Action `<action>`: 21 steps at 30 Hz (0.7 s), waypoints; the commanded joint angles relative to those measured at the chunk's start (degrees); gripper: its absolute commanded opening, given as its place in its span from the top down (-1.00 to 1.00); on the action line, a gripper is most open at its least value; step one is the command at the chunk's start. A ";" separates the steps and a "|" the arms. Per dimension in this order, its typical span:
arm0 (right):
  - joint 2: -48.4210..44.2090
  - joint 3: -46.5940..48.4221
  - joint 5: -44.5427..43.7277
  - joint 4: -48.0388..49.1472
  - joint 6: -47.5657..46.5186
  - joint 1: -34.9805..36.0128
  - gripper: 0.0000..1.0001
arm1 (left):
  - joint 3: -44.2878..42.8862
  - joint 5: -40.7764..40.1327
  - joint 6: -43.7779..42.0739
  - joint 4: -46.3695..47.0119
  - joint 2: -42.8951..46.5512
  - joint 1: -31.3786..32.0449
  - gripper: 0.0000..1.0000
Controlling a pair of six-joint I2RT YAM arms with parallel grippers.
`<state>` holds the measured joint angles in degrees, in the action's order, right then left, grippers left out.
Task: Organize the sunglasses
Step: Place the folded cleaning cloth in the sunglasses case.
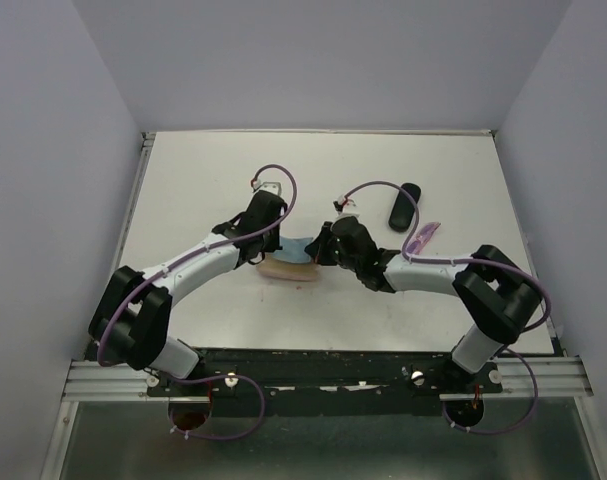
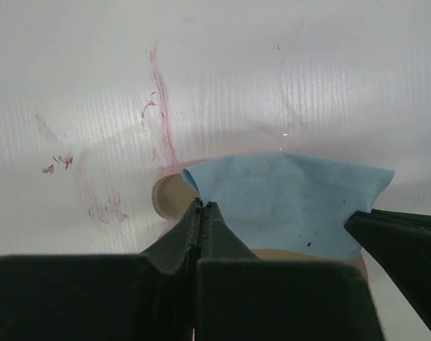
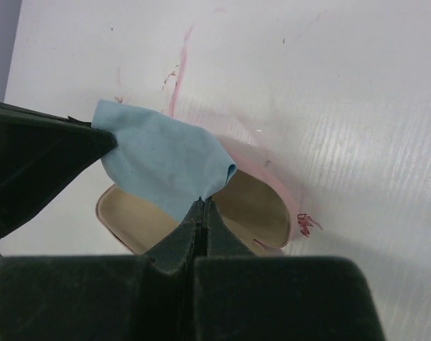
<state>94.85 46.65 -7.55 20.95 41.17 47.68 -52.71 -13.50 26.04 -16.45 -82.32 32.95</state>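
Lying flat on the desk (image 1: 233,170) right of centre, the glasses (image 1: 423,237) are a pale pink-purple pair, set at a slant. Their far end sits just beside the near end of a black case (image 1: 404,206); whether the two touch cannot be told. The right arm's forearm crosses just on the near side of them, and bare desk runs from them to the right edge.

Left of the glasses, near the middle of the desk, the right tool (image 1: 318,250) is closed on one corner of a blue cloth (image 1: 298,248). The right wrist view shows its fingers (image 3: 201,213) pressed together on the cloth's edge. The left tool (image 1: 281,246) faces it from the other side, pinched shut on the opposite corner, its fingers (image 2: 201,217) meeting on the fabric. The cloth hangs stretched between the two tips.

Under the cloth lies an open pink case (image 3: 265,206) with a beige lining, its mouth facing up and partly covered by the cloth. Whether the cloth rests on the case cannot be told. Reddish marks (image 2: 158,106) streak the desk just beyond the case.

Beyond both tools the desk is open up to the far edge, and on the left it is open up to the left edge. Pale walls (image 1: 43,150) rise along the left, far and right edges.
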 commanded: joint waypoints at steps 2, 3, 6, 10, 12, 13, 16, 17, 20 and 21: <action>2.79 1.16 -2.47 0.23 0.58 0.48 0.99 | -2.75 -1.79 0.94 -2.27 -3.37 -0.25 1.00; 2.97 1.16 -2.47 0.23 0.49 0.40 0.99 | -2.58 -1.88 1.11 -2.19 -3.63 -0.25 1.00; 3.94 0.90 -2.64 0.49 0.76 0.48 0.99 | -2.31 -2.15 1.47 -1.57 -4.42 -0.52 1.00; 4.91 0.28 -3.96 1.46 0.93 0.40 0.99 | -3.28 -2.67 1.73 -2.10 -6.35 -0.52 1.00; 5.08 0.02 -4.22 1.99 0.85 0.40 0.99 | -3.28 -2.76 1.91 -2.62 -6.53 -0.52 1.00; 5.17 -0.07 -4.23 1.99 0.93 0.48 0.99 | -3.02 -2.68 1.99 -2.45 -6.36 -0.60 1.00; 5.70 -0.25 -3.53 2.25 1.28 0.40 0.99 | -2.22 -2.59 2.17 -1.92 -6.01 -0.69 1.00; 5.87 -0.51 -3.52 2.60 1.72 0.57 0.99 | -2.31 -2.59 2.26 -1.92 -6.27 -0.69 1.00; 6.22 -0.77 -2.65 3.13 2.07 0.40 0.99 | -2.49 -2.24 2.70 -2.18 -6.62 -0.61 1.00; 6.23 -0.95 -2.38 3.39 2.16 0.48 0.99 | -2.23 -1.89 2.78 -2.10 -6.62 -0.69 1.00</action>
<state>99.68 46.65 -9.32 21.91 42.41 47.68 -54.22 -14.59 27.75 -18.48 -88.62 32.62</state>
